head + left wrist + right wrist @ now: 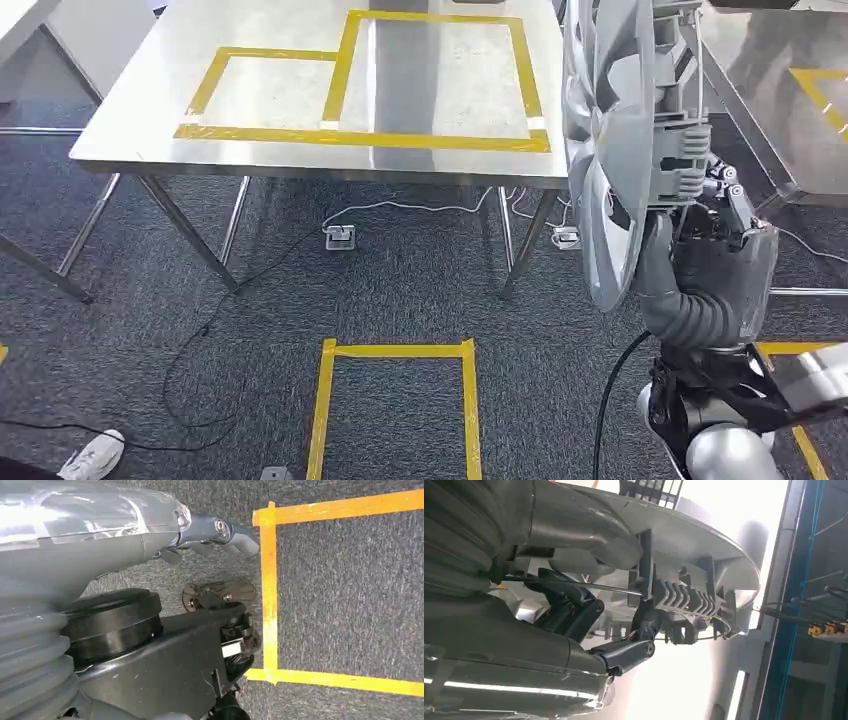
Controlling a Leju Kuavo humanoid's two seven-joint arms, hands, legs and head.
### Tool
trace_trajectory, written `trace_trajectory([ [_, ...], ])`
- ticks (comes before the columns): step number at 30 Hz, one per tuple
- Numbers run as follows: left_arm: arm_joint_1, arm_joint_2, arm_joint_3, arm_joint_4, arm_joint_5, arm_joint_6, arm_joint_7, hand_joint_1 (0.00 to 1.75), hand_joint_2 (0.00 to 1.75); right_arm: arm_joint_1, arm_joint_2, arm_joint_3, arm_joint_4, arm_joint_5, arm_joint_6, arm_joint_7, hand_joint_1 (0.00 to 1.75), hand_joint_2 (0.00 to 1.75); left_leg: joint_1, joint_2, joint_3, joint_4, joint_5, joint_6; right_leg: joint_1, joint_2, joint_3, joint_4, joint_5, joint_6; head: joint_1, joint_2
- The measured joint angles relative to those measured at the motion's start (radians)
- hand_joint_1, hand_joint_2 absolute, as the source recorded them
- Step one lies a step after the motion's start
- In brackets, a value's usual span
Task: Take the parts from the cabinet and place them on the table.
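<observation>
A silver wheel cover [620,150] is being gripped on edge by the right hand [715,250], rising toward twelve o'clock; the left hand [220,535] is being kept empty, fingers apart.

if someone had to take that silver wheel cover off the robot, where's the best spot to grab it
Probably the free upper rim of the wheel cover, coming from the table side. It stands on edge, its spoked face toward the table, and the right hand already grips its lower rim from the ribbed back. The rim is thin enough to pinch, and the open slots between spokes give fingers purchase.
</observation>
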Motion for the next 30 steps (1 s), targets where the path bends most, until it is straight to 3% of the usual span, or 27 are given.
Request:
trace_trajectory([
  [30, 0.0, 0.002, 0.0, 0.003, -0.013, 0.016, -0.008, 0.0, 1.75, 0.087, 0.001, -0.075, -0.024, -0.074, -0.006, -0.124, 1.75, 1.75, 0.0, -0.004, 0.001, 0.0, 0.0, 0.0, 0.0, -0.001, 0.001, 0.0, 0.0, 0.0, 0.001, 0.0],
])
